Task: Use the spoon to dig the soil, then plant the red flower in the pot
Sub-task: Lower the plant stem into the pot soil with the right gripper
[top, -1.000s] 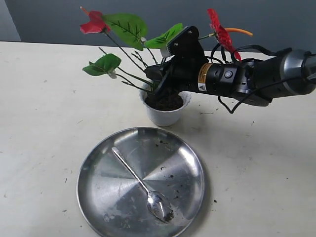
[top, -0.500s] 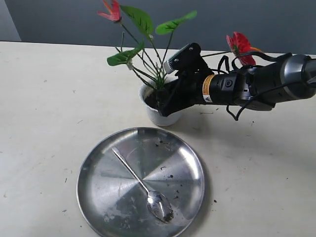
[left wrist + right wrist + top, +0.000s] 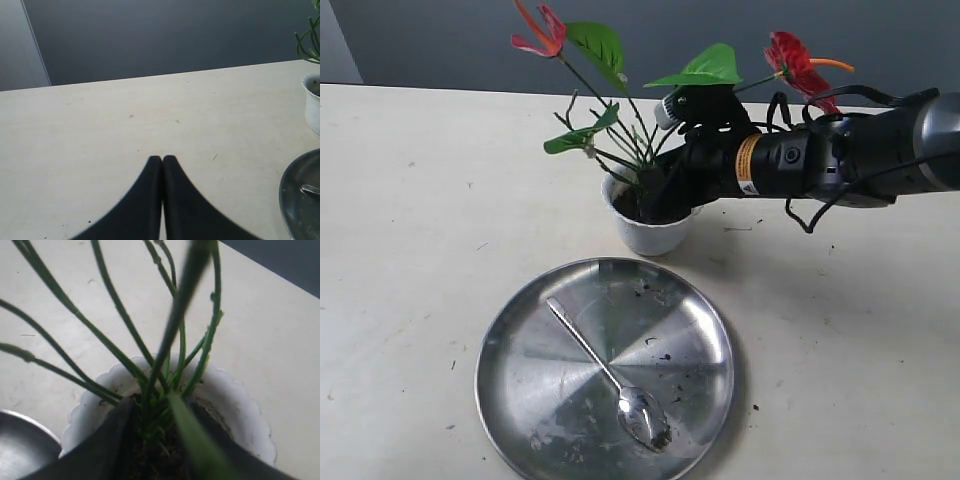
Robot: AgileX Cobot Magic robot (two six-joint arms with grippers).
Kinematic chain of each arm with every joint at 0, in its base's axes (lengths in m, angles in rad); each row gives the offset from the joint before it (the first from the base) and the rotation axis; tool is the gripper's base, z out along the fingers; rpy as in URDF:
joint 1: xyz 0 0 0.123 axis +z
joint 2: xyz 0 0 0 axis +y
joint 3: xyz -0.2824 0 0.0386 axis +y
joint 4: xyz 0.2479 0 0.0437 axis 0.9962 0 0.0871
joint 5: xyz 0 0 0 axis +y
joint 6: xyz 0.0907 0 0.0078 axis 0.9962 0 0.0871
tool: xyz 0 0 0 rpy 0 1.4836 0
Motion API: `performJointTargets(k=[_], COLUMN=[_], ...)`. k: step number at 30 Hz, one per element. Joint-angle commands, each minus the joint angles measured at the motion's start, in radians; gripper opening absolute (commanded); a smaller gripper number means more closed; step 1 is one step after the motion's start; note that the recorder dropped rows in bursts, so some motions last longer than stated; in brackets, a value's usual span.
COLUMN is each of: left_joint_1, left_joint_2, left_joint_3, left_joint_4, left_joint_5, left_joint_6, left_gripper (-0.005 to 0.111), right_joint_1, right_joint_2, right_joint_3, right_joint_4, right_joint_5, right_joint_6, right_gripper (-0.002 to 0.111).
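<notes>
Red flower [image 3: 620,110] standing in pot [image 3: 648,232] at 12 o'clock on table [image 3: 410,200], stems bunched into soil [image 3: 642,207]. Left gripper [image 3: 162,159] closed on nothing, fingertips pressed together above bare tabletop. Spoon [image 3: 608,373] lying in steel plate [image 3: 535,400] at 6 o'clock of pot, bowl toward 5 o'clock. Right gripper [image 3: 655,195] reaching in from 3 o'clock, partly open around stem bases [image 3: 155,410] inside pot rim.

Probably a robot lab or test bench: a bare cream tabletop [image 3: 410,220] speckled with dirt crumbs, set against a plain dark grey wall [image 3: 440,40], without furnishings.
</notes>
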Motion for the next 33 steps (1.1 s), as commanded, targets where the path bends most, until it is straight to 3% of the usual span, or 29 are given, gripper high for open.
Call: performJointTargets(k=[1,9,26,33], left_joint_1=[-0.005,-0.005,-0.005,-0.005], left_joint_2=[-0.001,-0.001,-0.001,-0.001], left_joint_3=[-0.002,-0.002,-0.002,-0.002], left_joint_4=[0.001,0.001,0.001,0.001], left_joint_5=[-0.014,-0.014,-0.014,-0.014], left_joint_6=[-0.004,-0.004,-0.004,-0.004], left_gripper=[0.001,0.001,0.001,0.001], right_joint_1=[-0.003,-0.003,-0.003,-0.003], right_joint_2=[-0.011,-0.020,-0.022,-0.033], right_joint_3=[0.003,0.003,0.003,0.003], right_joint_4=[-0.057,-0.329,-0.687,-0.697], right_joint_5=[0.027,0.036,0.036,0.004], right_joint_6=[0.086,0.361,0.744,0.827], right_gripper=[0.031,0.031,0.031,0.031])
